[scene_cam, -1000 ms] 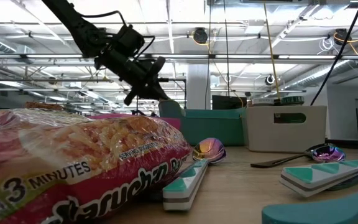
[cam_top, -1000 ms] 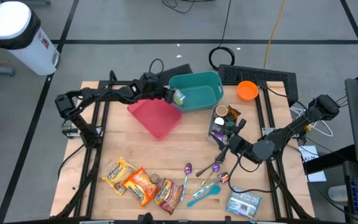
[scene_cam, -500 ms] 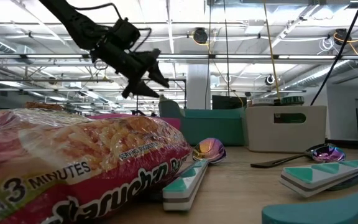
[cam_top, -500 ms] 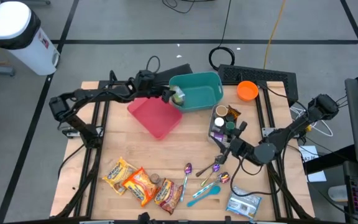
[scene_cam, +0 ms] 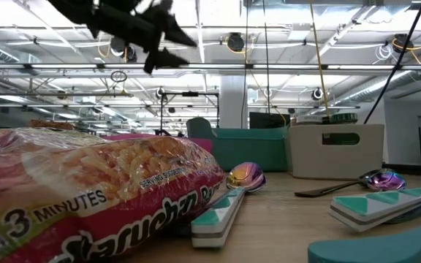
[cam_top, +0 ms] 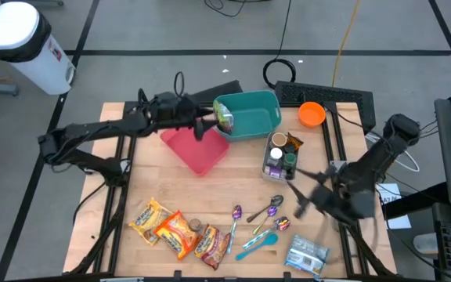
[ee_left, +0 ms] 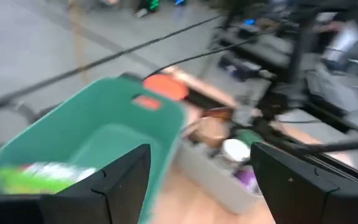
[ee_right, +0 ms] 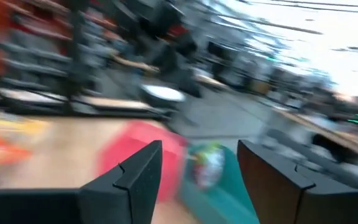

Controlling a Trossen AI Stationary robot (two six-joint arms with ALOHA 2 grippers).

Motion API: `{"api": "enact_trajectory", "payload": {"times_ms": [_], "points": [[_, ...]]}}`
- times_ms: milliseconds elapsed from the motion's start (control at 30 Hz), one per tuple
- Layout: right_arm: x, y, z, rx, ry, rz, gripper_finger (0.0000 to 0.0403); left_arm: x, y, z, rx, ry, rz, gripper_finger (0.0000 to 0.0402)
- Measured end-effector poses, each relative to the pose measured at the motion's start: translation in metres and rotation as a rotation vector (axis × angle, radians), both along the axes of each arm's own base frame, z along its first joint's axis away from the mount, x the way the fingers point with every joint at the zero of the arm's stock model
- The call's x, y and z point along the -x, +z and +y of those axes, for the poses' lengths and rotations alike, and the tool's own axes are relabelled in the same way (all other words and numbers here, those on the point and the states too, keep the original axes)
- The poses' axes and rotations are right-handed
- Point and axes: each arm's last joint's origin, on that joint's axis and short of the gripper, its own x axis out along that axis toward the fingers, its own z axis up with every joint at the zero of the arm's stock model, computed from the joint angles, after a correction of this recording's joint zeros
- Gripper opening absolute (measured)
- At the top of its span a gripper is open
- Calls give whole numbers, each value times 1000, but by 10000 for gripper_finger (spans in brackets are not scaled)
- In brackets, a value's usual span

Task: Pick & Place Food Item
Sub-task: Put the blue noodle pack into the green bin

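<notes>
Crinkly green-and-white food packet [cam_top: 225, 120] in teal bin [cam_top: 261, 102]; left end effector [cam_top: 207, 125] wide apart, empty.

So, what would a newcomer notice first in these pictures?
Probably the teal bin at the table's far side, with a green packet inside at its left end and the open left gripper beside it. Next, the bright noodle packets at the near left.
</notes>
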Motion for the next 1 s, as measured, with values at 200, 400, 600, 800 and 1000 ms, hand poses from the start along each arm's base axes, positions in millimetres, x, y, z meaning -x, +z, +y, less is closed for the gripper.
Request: {"api": "enact_trajectory", "payload": {"times_ms": [200,400,600,800,1000], "points": [[50,7,33,-71,263,-37,212,8,-11,-44,-122,-39,-145,285],[78,0,51,-197,408,-88,212,15,-40,-57,-72,-19,-154,285],[75,-12,65,-286,815,-110,212,16,-53,-57,-8,-10,-121,285],[32,-34,61,-485,1103,74,206,16,-52,-58,-3,-22,-128,285],[11,-78,31,-798,827,497,201,16,-54,-58,-2,-23,-111,285]]}}
